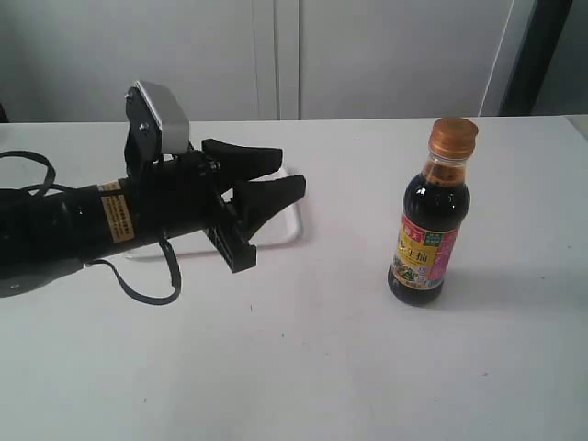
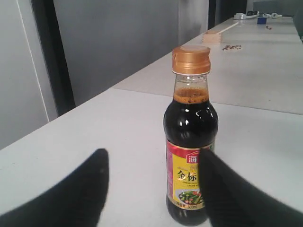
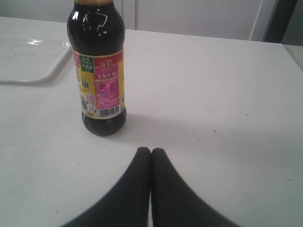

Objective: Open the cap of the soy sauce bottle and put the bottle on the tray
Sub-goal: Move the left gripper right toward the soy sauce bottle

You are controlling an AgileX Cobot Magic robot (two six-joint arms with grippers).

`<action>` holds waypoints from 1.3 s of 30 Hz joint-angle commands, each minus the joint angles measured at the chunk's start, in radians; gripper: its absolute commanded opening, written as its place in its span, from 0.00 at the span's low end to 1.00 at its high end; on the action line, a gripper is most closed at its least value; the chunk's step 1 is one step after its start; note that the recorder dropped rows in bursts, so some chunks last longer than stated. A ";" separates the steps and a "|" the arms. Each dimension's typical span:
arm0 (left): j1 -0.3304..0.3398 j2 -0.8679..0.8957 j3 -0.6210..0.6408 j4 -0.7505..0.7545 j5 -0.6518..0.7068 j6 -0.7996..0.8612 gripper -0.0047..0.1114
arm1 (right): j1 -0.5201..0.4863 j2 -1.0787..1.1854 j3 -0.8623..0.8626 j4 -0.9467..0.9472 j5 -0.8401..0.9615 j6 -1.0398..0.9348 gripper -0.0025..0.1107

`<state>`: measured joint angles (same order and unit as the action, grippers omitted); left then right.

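The soy sauce bottle [image 1: 430, 234] stands upright on the white table at the right, its copper-orange cap [image 1: 454, 136] shut. The left gripper [image 1: 280, 176] is open above the table to the bottle's left, a clear gap away, fingers pointing toward it. In the left wrist view the bottle [image 2: 190, 156] and its cap [image 2: 191, 59] stand ahead of the spread gripper [image 2: 154, 158], nearer one finger. The white tray [image 1: 280, 230] lies mostly hidden under the left arm. In the right wrist view the right gripper [image 3: 151, 150] is shut and empty, short of the bottle [image 3: 98, 71]; the tray's corner [image 3: 33, 64] shows beyond.
A black cable [image 1: 147, 285] loops from the left arm above the table. White cabinet doors [image 1: 276, 55] stand behind the table. In the left wrist view a second table [image 2: 255, 52] with small objects lies beyond.
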<state>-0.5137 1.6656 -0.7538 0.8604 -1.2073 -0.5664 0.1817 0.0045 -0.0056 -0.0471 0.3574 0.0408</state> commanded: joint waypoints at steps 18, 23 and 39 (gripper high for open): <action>-0.207 0.300 -0.281 -0.056 -0.014 -0.012 0.91 | -0.004 -0.005 0.006 -0.003 -0.009 0.000 0.02; -0.225 0.362 -0.348 -0.058 -0.014 -0.039 0.91 | -0.004 -0.005 0.006 -0.003 -0.009 0.000 0.02; -0.250 0.498 -0.515 -0.084 -0.014 -0.073 0.91 | -0.004 -0.005 0.006 -0.003 -0.009 0.022 0.02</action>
<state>-0.7559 2.1493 -1.2441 0.7836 -1.2092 -0.6224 0.1817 0.0045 -0.0056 -0.0471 0.3574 0.0528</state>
